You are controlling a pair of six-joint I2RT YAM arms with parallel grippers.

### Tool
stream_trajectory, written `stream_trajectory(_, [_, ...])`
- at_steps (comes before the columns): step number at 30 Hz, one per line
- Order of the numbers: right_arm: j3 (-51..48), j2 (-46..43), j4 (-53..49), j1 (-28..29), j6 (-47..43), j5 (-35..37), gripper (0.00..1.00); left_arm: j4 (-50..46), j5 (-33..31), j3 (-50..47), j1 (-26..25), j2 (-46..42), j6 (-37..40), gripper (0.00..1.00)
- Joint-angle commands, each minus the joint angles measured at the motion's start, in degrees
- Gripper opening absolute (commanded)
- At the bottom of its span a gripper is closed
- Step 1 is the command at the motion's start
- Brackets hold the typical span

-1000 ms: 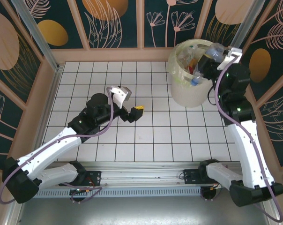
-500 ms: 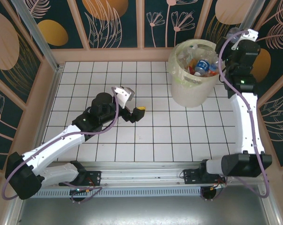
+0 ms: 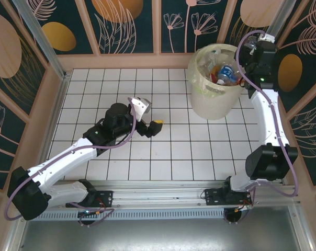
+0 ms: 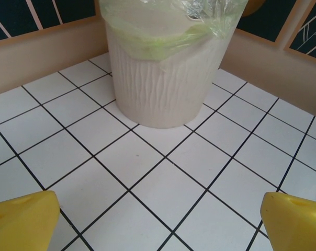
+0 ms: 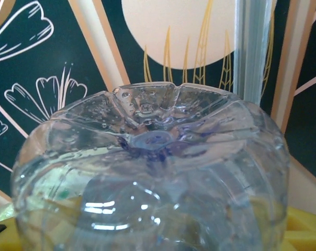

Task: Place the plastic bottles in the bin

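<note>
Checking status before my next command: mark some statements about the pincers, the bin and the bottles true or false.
1. The left pincer is open with nothing between its fingers. True.
2. The bin lies tipped on its side. False: it stands upright.
3. The right pincer holds a clear bottle. True.
4. The bin has no bottles in it. False: several bottles lie inside.
</note>
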Motion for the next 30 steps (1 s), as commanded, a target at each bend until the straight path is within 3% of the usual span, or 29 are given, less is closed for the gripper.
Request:
stream_trajectory(1, [1.0,1.4,0.4,-0.2,2.4,-4.9,0.62,-0.5,-0.8,2.0,0.0,0.1,0.9,0.99])
stream_trajectory(7, [0.4,2.0,2.0,-2.3,6.8,-13.6,0.62,-0.5,-0.9,1.7,-0.1,0.0,0.8,0.99])
stream_trajectory(17, [1.4,-1.5,-1.0,-5.9,7.8,-12.9,0.64,-0.4,-0.8,1.6,-0.1,-0.4,0.5,0.99])
stream_trajectory(30, [-9.9,-6.0,6.2,-16.1,21.3,-39.8,0.66,-0.2,0.3,1.6,0.0,-0.3,0.0,0.99])
